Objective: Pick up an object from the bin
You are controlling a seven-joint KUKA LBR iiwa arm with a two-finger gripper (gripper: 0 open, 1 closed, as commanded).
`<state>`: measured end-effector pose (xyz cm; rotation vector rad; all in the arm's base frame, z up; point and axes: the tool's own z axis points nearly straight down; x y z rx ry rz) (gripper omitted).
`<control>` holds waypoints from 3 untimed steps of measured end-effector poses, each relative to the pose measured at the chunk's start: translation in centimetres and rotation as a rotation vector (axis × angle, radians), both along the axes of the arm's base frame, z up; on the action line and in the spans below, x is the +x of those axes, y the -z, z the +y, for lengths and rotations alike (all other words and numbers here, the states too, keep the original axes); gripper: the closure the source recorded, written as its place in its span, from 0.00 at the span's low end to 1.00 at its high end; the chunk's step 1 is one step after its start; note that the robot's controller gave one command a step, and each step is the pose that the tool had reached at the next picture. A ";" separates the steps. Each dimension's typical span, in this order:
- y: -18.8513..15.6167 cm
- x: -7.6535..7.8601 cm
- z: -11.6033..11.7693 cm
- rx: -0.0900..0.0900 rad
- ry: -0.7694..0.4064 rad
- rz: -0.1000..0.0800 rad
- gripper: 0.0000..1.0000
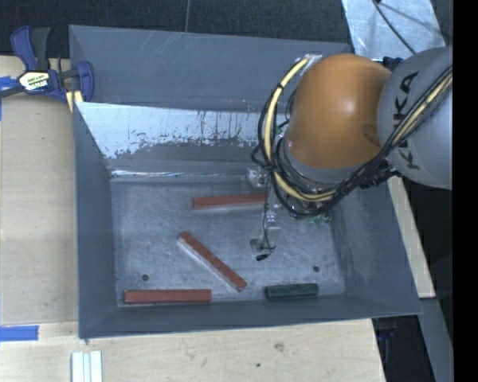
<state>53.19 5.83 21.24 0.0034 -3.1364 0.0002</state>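
Observation:
My gripper [264,249] hangs low over the bin floor, right of the middle, its thin fingers pointing down with nothing visible between them. A reddish-brown flat stick [227,202] lies level just up and left of it. A second brown stick [212,260] lies slantwise to its left, one end near the fingertips. A dark green short bar [291,291] rests below the gripper by the front wall. A third reddish stick [167,296] lies along the front wall at the left.
The arm with its orange cover and looped cables fills the bin's upper right. The bin walls slope steeply around the floor, and the back left part of the floor is bare.

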 end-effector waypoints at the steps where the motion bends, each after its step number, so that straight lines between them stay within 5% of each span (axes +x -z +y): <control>1: 13.1 9.0 -0.5 0.000 0.113 -0.005 0.00; 2: 12.7 9.0 -0.5 0.001 0.114 -0.008 1.00; 3: -7.7 8.7 -0.5 0.001 0.082 -0.019 1.00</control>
